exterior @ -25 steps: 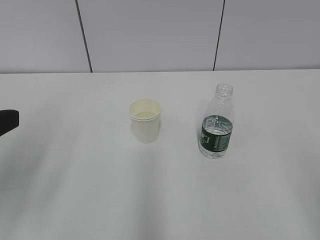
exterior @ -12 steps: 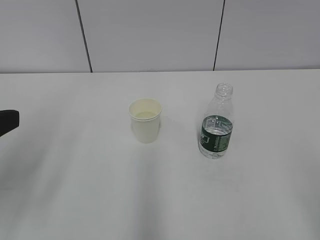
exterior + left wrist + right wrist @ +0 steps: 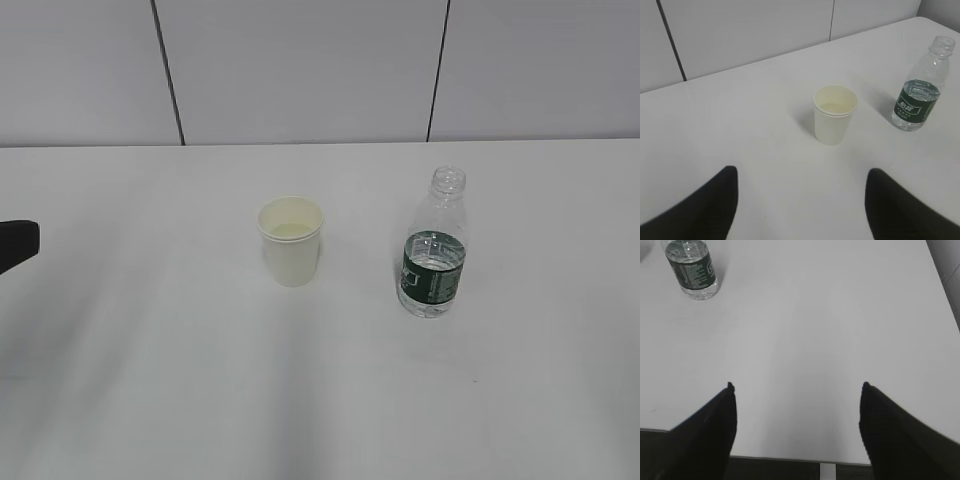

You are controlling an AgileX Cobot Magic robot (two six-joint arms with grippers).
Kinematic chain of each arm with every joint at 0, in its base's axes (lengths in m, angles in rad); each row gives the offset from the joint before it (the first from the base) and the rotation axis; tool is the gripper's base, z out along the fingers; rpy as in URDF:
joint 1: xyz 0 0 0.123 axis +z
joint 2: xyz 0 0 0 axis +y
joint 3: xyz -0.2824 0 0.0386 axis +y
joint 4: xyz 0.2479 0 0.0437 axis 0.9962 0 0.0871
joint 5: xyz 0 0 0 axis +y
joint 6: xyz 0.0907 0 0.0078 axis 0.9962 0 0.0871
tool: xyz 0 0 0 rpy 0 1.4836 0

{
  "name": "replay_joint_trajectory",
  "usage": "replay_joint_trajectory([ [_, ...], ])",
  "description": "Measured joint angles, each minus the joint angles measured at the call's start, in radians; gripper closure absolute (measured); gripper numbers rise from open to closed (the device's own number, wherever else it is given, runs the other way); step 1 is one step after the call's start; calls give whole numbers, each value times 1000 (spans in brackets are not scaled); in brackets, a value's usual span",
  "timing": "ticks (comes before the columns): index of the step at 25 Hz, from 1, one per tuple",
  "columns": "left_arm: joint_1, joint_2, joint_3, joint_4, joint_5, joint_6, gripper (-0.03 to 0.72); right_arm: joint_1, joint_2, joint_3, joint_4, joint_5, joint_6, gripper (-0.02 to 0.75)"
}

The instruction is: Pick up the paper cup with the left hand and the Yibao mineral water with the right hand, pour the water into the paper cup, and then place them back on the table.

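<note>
Left wrist view: paper cup [image 3: 835,114] ahead of end effector [image 3: 800,200].

— What colours do we see?
— A white cup [image 3: 291,243], cream inside, on a plain white table [image 3: 150,350].
— And the bottle [image 3: 433,250]?
— We see clear plastic with a dark green label printed in white. The wall [image 3: 300,70] is pale grey with dark seams.
</note>
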Motion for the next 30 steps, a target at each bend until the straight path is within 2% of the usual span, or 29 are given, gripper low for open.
replay_joint_trajectory([
  [18, 0, 0, 0, 0, -22, 0, 200, 179, -51, 0, -67, 0, 106, 146],
  [30, 0, 1, 0, 0, -27, 0, 200, 184, -66, 4, -142, -2, 194, 146],
])
